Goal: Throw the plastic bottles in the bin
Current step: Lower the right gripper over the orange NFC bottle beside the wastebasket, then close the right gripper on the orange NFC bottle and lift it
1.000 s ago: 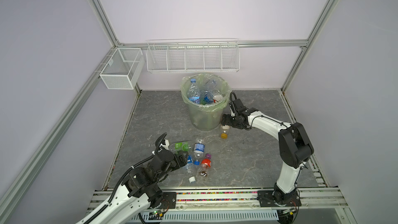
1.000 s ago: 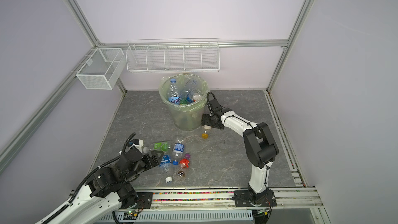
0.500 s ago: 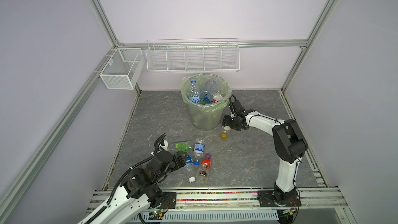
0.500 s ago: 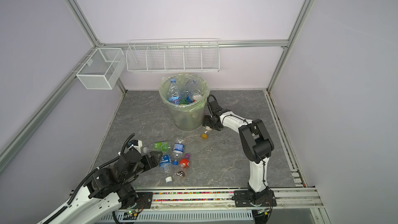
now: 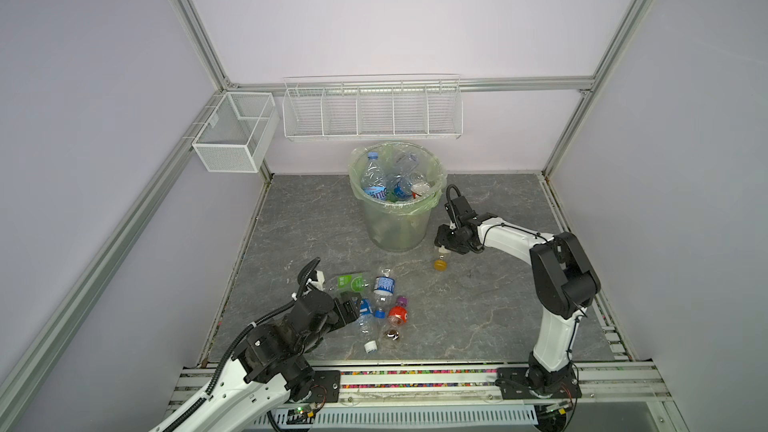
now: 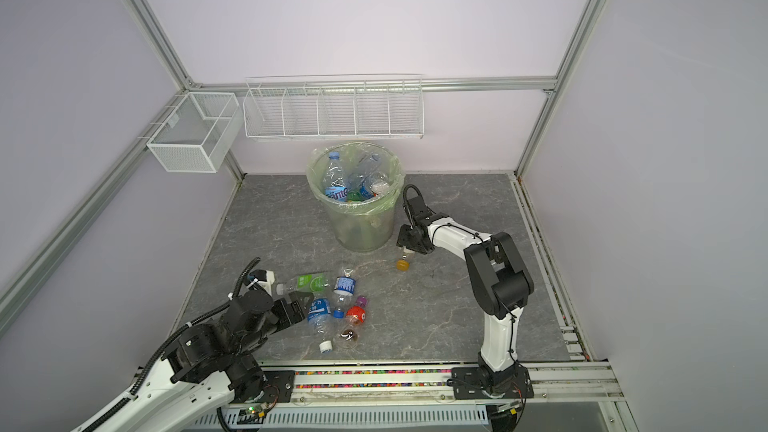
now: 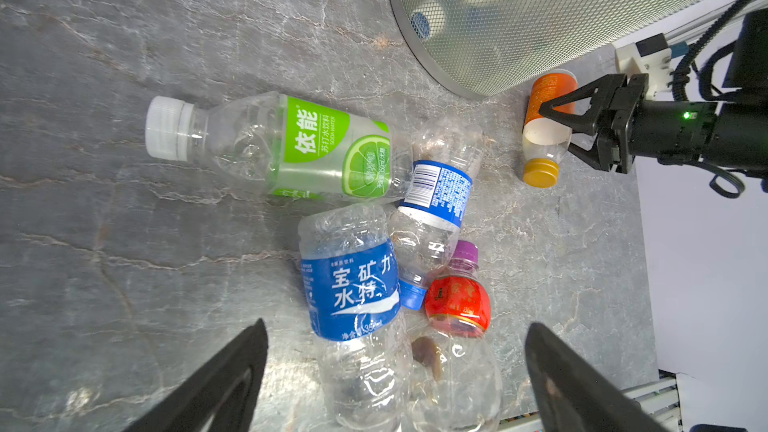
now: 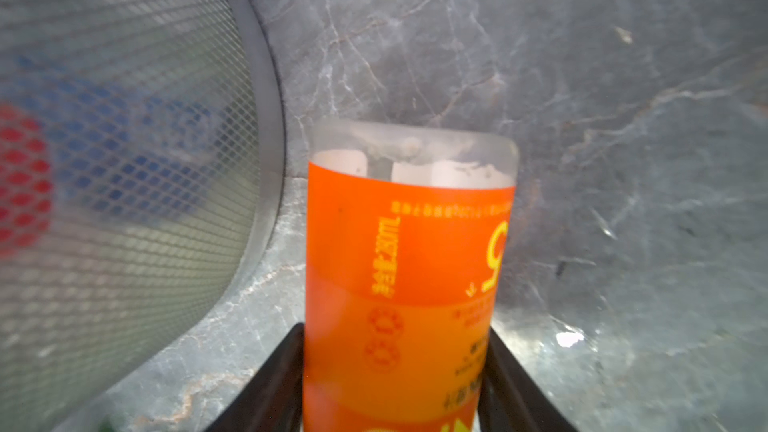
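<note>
The bin (image 5: 395, 230) (image 6: 365, 230) stands at the back, holding several plastic bottles. Just to its right an orange-labelled bottle (image 5: 440, 263) (image 8: 409, 263) lies on the floor, and my right gripper (image 5: 442, 248) (image 8: 395, 330) is shut on its body, a finger on each side. Near the front left lies a heap of bottles: green-labelled (image 7: 316, 147), blue-labelled (image 7: 353, 288), a second blue one (image 7: 440, 189) and a red-labelled one (image 7: 457, 297). My left gripper (image 5: 353, 307) (image 7: 397, 324) is open low over the near end of the heap, holding nothing.
The white cap (image 5: 370, 347) of a blue-labelled bottle lies at the front of the heap. On the back walls hang a white wire mesh box (image 5: 232, 135) and a long white wire rack (image 5: 372, 114). A metal rail (image 5: 415, 380) runs along the front edge.
My right gripper's jaws have closed in onto the orange-labelled bottle and that arm has folded slightly. The left arm and the heap have not moved.
</note>
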Available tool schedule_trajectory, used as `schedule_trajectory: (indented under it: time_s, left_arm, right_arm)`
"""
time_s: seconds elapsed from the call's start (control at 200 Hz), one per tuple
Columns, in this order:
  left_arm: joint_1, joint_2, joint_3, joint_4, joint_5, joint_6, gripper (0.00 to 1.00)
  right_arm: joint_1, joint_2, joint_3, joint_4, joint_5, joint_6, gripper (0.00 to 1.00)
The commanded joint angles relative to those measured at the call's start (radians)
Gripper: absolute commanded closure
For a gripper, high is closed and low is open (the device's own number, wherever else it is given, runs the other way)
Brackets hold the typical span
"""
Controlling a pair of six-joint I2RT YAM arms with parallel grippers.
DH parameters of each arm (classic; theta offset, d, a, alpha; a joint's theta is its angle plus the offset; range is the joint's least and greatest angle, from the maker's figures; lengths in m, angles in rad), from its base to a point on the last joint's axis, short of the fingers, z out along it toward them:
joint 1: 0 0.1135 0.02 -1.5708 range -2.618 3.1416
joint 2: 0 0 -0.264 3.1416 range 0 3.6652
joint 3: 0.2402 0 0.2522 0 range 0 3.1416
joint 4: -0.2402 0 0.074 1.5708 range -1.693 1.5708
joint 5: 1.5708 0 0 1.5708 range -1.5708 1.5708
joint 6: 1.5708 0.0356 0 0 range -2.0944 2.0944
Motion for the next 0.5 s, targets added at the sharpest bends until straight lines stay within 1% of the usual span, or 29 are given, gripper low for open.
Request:
schedule_trajectory:
  time_s: [0.0, 0.14, 0.225, 0.25, 0.35, 0.425, 0.495]
  left_arm:
    - [-0.006, -0.002, -0.010, -0.018, -0.020, -0.013, 0.04]
    - [-0.006, 0.000, -0.009, -0.014, -0.022, -0.014, 0.04]
    - [-0.007, 0.003, -0.009, -0.008, -0.021, -0.013, 0.04]
    - [-0.006, 0.005, -0.008, -0.008, -0.020, -0.013, 0.04]
    - [-0.006, 0.009, -0.009, -0.002, -0.018, -0.013, 0.04]
    - [-0.007, 0.009, -0.009, 0.000, -0.016, -0.013, 0.04]
    - [-0.007, 0.009, -0.007, -0.001, -0.016, -0.013, 0.04]
  right_arm:
    - [-0.007, -0.059, -0.043, -0.045, 0.037, -0.012, 0.53]
    - [-0.006, -0.112, -0.067, -0.050, 0.054, -0.017, 0.60]
    - [-0.004, -0.143, -0.076, -0.055, 0.058, -0.020, 0.67]
    - [-0.004, -0.151, -0.077, -0.055, 0.058, -0.022, 0.72]
    - [-0.002, -0.181, -0.081, -0.060, 0.060, -0.030, 0.82]
    - [-0.002, -0.201, -0.083, -0.065, 0.070, -0.034, 0.88]
    - [-0.002, -0.223, -0.085, -0.073, 0.091, -0.034, 0.90]
